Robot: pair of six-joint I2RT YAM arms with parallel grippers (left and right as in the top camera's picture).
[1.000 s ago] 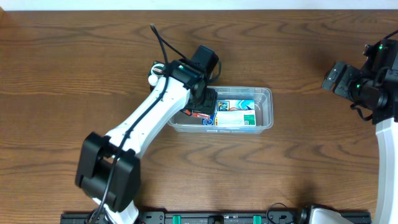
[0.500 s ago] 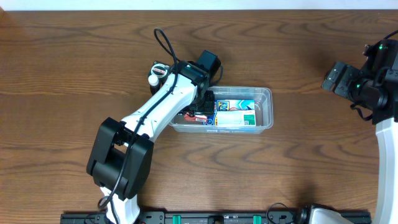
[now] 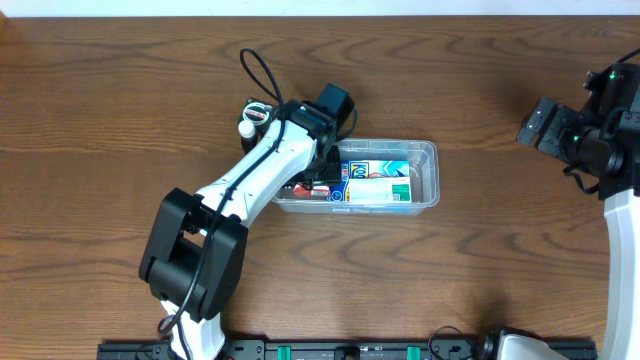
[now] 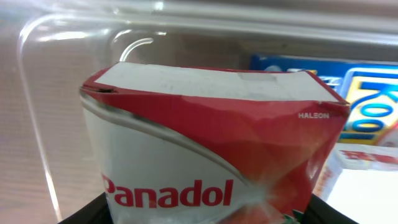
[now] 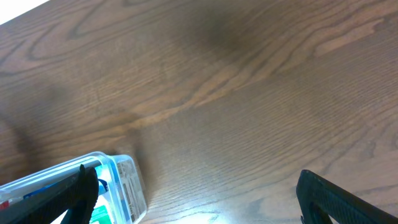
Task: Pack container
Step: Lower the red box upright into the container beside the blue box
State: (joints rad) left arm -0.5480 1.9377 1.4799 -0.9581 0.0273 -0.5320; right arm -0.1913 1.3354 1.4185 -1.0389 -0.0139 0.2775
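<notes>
The container [image 3: 431,152] is a clear plastic tub at mid-table. My left gripper [image 3: 322,166] reaches down into its left end, shut on a red-and-white Panadol box [image 3: 308,186]. In the left wrist view the Panadol box [image 4: 205,137] fills the frame between the dark jaws of the left gripper [image 4: 205,214], with the container wall [image 4: 68,43] curving behind it. A blue-and-white box [image 3: 377,168] and a white-and-green box [image 3: 381,191] lie inside to the right. My right gripper [image 3: 531,126] hovers open at the far right, well away from the tub.
In the right wrist view, bare wooden table lies between the wide-spread jaws of the right gripper [image 5: 202,199], and a corner of the container [image 5: 127,180] shows at lower left. A black cable [image 3: 262,70] loops off the left arm behind the tub.
The left arm's lower links swung rightward and its wrist shifted slightly left. It still holds the Panadol box at the tub's left end. The right arm has not moved.
</notes>
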